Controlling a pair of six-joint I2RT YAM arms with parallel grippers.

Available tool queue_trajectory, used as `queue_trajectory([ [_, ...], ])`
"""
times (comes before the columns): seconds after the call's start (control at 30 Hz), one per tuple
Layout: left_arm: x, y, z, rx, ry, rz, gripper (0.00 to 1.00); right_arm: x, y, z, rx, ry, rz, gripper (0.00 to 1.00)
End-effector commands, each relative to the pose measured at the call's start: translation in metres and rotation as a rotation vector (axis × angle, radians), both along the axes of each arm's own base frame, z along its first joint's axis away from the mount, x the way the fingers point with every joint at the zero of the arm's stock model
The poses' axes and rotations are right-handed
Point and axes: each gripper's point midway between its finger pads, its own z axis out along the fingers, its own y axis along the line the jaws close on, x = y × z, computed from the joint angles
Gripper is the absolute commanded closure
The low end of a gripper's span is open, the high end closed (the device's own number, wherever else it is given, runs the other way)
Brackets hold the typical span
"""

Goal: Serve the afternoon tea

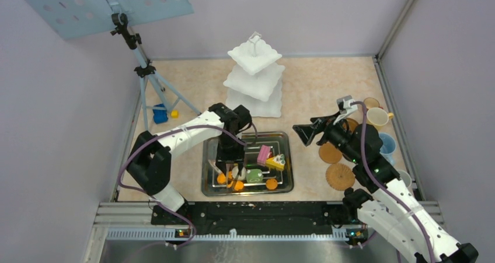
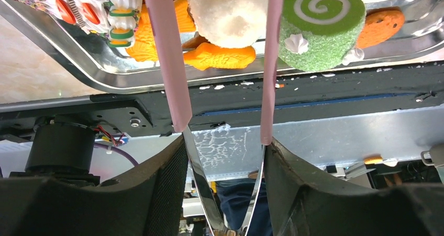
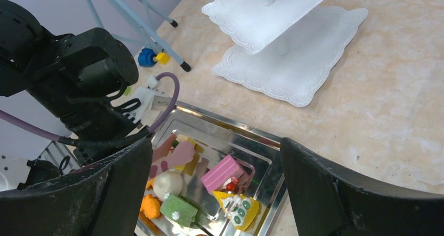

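**Top external view: left arm at the tray with tongs, right arm open beside it**

The steel tray (image 1: pixel 279 136) lies by the middle of the desk's near edge. The left gripper (image 2: pixel 225 149) points down into it, its fingers pinching the pink tongs (image 2: pixel 167 63) by their steel stems. In the left wrist view the two tong arms flank a cream ball pastry (image 2: pixel 228 8), with a gap between it and the left one. Just beside it lie a green swirl pastry (image 2: pixel 319 26) and an orange fish-shaped pastry (image 2: pixel 217 55). A pink slab (image 1: pixel 264 154) and a yellow wedge (image 1: pixel 276 161) sit towards the tray's right side.

The right gripper (image 1: pixel 303 133) hovers with its fingers spread wide, between the tray and the round coasters (image 1: pixel 330 153). The mugs (image 1: pixel 376 117) cluster along the right edge. The white three-tier stand (image 1: pixel 255 82) stands beyond the tray, towards the far edge.
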Motion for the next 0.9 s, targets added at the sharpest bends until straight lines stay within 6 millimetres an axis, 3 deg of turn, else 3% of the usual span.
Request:
queue_trajectory([
  [0.0, 0.012, -0.003, 0.003, -0.001, -0.048, 0.005, 0.46, -0.001, -0.001, 0.006, -0.002, -0.033, -0.001, 0.10],
  [0.27, 0.019, 0.012, 0.000, 0.054, -0.122, -0.016, 0.63, -0.003, -0.001, 0.009, 0.005, -0.036, 0.002, 0.10],
  [0.43, 0.038, 0.015, 0.020, 0.063, -0.243, -0.034, 0.69, -0.003, 0.000, 0.009, 0.009, -0.031, 0.007, 0.10],
  [0.53, 0.060, 0.018, 0.035, 0.077, -0.366, -0.048, 0.68, -0.003, -0.001, 0.008, 0.007, -0.022, 0.000, 0.10],
  [0.63, 0.086, 0.007, 0.042, 0.041, -0.480, -0.055, 0.67, -0.002, 0.000, 0.006, 0.003, -0.010, 0.000, 0.10],
  [0.87, 0.149, -0.008, 0.027, 0.037, -0.624, -0.083, 0.67, 0.002, 0.001, 0.001, -0.013, -0.002, -0.002, 0.10],
])
